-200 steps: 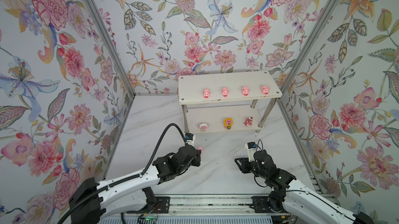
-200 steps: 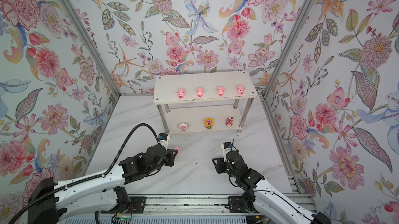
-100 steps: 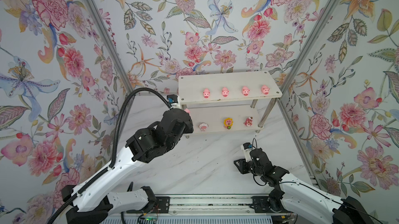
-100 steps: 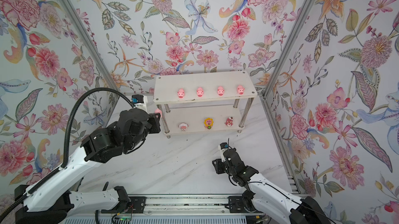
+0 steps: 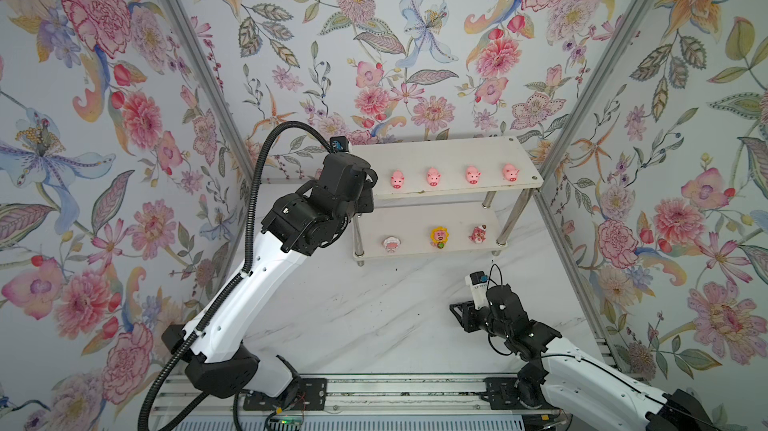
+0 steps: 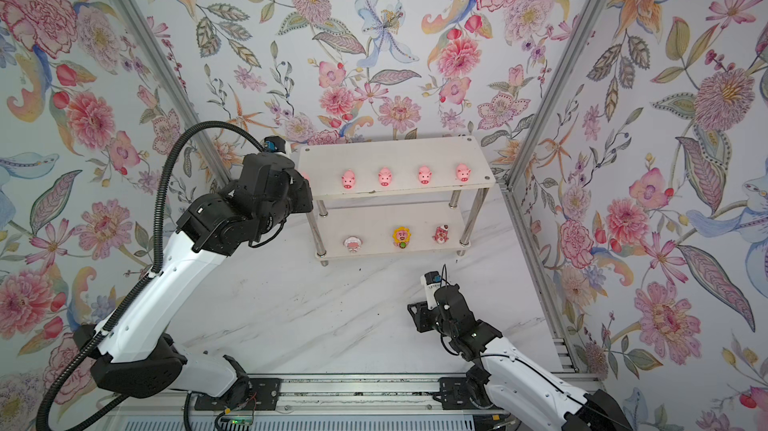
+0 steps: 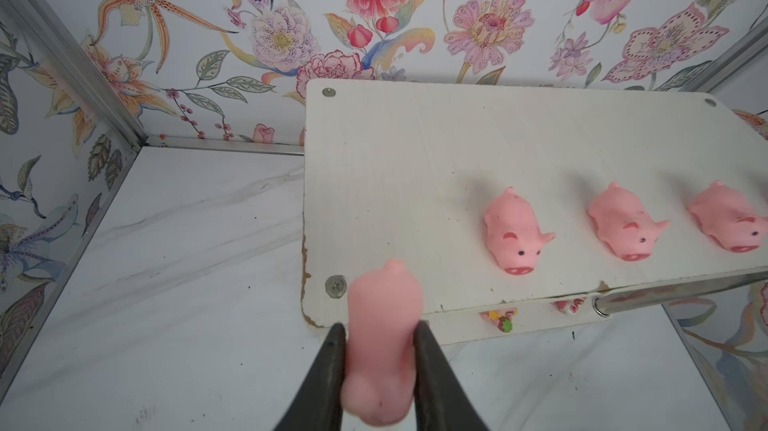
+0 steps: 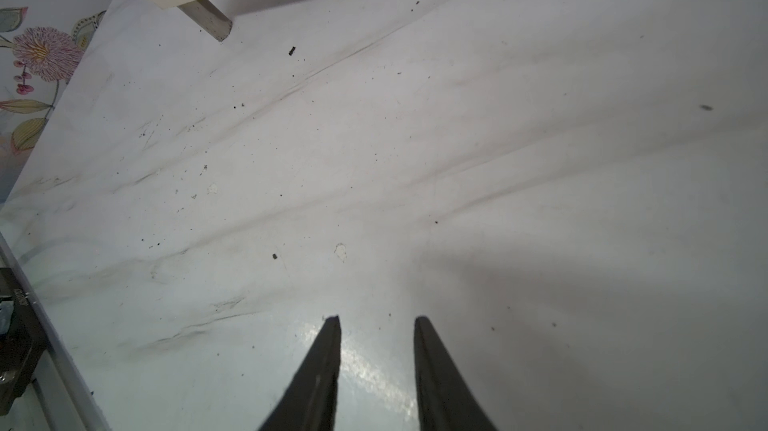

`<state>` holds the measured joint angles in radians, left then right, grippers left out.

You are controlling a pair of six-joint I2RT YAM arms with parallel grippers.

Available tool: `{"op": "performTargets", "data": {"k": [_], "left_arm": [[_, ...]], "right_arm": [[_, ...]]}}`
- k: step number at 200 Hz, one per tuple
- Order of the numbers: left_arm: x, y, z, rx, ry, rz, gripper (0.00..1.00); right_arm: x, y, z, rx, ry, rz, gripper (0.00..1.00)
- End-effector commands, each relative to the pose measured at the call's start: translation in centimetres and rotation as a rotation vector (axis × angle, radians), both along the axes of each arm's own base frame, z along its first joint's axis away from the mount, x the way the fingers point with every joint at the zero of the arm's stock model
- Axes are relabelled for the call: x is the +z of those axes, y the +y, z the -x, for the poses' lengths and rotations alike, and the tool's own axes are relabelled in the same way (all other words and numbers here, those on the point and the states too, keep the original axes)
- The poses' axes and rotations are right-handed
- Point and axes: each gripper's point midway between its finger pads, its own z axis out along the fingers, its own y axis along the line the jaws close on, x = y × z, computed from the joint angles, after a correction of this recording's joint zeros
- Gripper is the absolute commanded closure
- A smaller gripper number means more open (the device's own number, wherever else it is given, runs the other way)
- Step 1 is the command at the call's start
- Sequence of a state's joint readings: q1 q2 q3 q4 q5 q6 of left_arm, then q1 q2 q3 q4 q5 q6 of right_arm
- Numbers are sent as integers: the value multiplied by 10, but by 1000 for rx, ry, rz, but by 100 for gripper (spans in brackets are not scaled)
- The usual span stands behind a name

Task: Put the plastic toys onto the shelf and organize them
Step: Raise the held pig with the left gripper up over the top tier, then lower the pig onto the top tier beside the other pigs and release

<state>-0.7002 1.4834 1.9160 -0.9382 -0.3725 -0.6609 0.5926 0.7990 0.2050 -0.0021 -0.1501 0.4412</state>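
While left fingers [image 7: 328, 370] pinch a pig [image 7: 382, 325] by the shelf [image 7: 415, 138] corner, releasing so near the edge could drop it; right fingers [image 8: 320, 370] spread, empty.

white arms [image 5: 266, 283], black joints [image 5: 303, 221], ribbed cable [image 5: 252, 217], black right claw [image 8: 376, 318]

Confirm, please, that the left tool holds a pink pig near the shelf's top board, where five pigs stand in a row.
Four pigs, not five, stand in that row, as both top views show; the left tool holds a pink pig.
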Motion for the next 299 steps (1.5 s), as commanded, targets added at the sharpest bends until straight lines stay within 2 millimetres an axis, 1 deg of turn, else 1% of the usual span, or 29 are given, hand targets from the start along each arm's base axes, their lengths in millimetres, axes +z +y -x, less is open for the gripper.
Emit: {"op": "performTargets", "data": {"k": [1,25,33,35,37,56,100,134,150,163,209,233,245,260,275,279,281,283,299], "left_arm": [[-3,-4,-8,-50,24,-15,70],[-11,-9,-21,-66,44,-7,70],[-8,-9,-22,-70,39,3,70],[-18,-13,-28,-70,62,-11,70],[-21,-15,-31,-71,68,-13,70],[-26,-19,-39,-72,82,-23,69],[-34,-21,-46,-66,99,-30,68],[-36,-11,-46,-31,98,-45,66],[-36,-9,-46,-27,97,-43,62],[-37,-8,-45,-23,97,-40,56],[-37,-7,-45,-19,93,-33,44],[-28,-5,-44,-22,79,-28,38],[-16,-3,-41,-22,61,-24,34],[3,1,-37,-24,20,-16,29],[23,7,-29,-31,-32,-7,28],[23,8,-30,-30,-35,-12,28],[32,13,-23,-27,-58,0,28],[36,16,-20,-24,-69,5,28],[38,26,-8,-22,-105,11,29]], "right_arm": [[-2,-3,2,-1,-9,-7,67],[-2,-3,2,-1,-6,-13,67],[-3,-3,2,-2,-4,-12,67],[-3,-3,1,-2,-3,-12,67],[-3,-3,2,-1,-1,-12,67],[-4,-2,2,1,4,-12,68],[-4,-3,1,-4,3,-11,68],[-4,-3,1,-5,2,-11,68],[-4,-3,1,-2,3,-12,68],[-4,-3,1,-2,2,-12,67],[-4,-3,1,-5,0,-15,67],[-4,-4,1,-8,1,-14,67],[-4,-5,1,-11,-1,-12,67],[-4,-6,0,-17,0,-11,66],[-4,-7,-1,-26,-1,-12,64],[-3,-7,-1,-28,-3,-12,64],[-3,-8,-1,-29,-2,-12,64],[-3,-8,-1,-31,-2,-12,64],[-4,-11,-2,-45,-1,-11,62]]}}
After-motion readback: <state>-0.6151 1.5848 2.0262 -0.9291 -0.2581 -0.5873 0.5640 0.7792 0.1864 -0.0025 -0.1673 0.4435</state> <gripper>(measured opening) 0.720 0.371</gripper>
